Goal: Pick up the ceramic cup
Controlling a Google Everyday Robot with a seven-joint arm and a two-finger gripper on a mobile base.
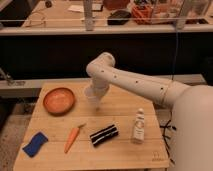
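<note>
The ceramic cup [93, 94] is small and whitish-grey, just right of the orange bowl at the back middle of the wooden table [125, 107]. My gripper [95, 101] comes down from the white arm's wrist and is shut on the cup, holding it well above the tabletop. The arm reaches in from the right and hides the cup's upper part.
An orange-brown bowl [59, 100] sits at the back left. A carrot [72, 138], a blue sponge [35, 144] and a black striped packet [104, 135] lie along the front. A small white bottle [138, 126] stands at the right. A dark shelf wall runs behind.
</note>
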